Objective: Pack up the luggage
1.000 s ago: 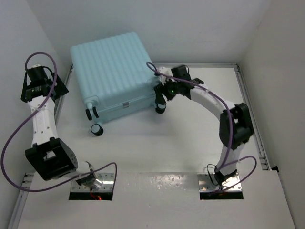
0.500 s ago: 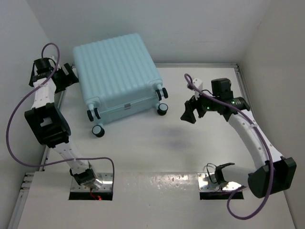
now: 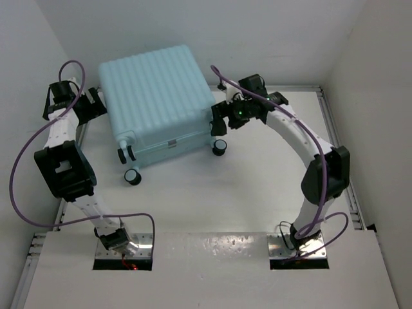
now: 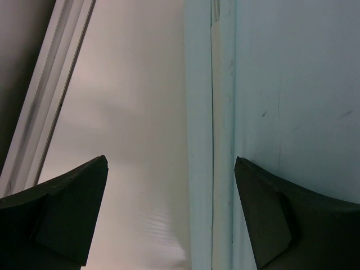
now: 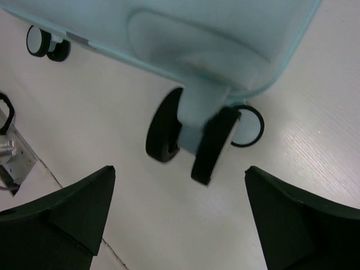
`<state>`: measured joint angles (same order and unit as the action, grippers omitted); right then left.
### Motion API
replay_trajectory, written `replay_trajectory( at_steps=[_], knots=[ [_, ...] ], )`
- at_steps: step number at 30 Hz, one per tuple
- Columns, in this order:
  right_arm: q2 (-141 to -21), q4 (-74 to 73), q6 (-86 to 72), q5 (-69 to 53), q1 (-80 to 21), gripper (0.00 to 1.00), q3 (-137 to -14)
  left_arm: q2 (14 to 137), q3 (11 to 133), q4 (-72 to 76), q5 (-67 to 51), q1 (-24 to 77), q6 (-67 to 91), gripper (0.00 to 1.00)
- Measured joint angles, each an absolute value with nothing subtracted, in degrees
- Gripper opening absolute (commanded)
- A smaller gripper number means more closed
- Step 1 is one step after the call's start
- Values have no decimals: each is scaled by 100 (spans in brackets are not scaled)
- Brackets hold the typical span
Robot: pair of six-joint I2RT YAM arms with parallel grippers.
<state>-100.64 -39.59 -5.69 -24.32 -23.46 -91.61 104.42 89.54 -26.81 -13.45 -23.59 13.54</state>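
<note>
Luggage (image 3: 158,96), pale blue and ribbed, was seen lying shut and flat on the far left part of the white worktop (image 3: 257,187), with its small black wheels turned toward the near side. The left claw (image 3: 92,106) was held at the left side of the case. In the left wrist view its two dark fingers (image 4: 62,208) were spread wide, nothing was gripped between them, and the shell's vertical seam (image 4: 216,112) was framed in the gap. Whether the finger on the case side touched the shell could not be told. The right claw (image 3: 221,116) was held at the near right corner of the case, also opened wide and empty. In the right wrist view a black corner wheel (image 5: 163,132) was seen beyond its fingers (image 5: 67,208), clear above the worktop.
</note>
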Motion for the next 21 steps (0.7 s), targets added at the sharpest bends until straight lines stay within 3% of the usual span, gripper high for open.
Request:
replay_trajectory(
  at_steps=[4,7,8,9,11,12,15,21],
  knots=[
    [-10484,-3898,-773,-2189,-2587,96,-9555,10237,8646,-2582,-1341,-2377,1361,96],
    [-10864,-4029,-773,-1828,-2722,82,-10062,10173,8541,-2552,-1350,-2397,1387,96],
    [-11076,-4086,-768,-1667,-2766,75,-10366,10169,8525,-2550,-1352,-2403,1413,96],
    [-11310,-4117,-751,-1531,-2799,58,-10680,10169,8521,-2550,-1352,-2405,1426,96],
    [-11577,-4331,-792,-1157,-2823,42,-11037,10169,8508,-2550,-1332,-2408,1433,96],
    [-11603,-4359,-932,-1024,-2816,28,-11061,10169,8503,-2547,-1347,-2408,1450,96],
    [-11502,-4147,-1028,-764,-2849,0,-10868,10169,8464,-2554,-1376,-2397,1500,96],
    [-11100,-3533,-836,-613,-2928,0,-10182,10169,8366,-2558,-1369,-2397,1577,96]
  ],
)
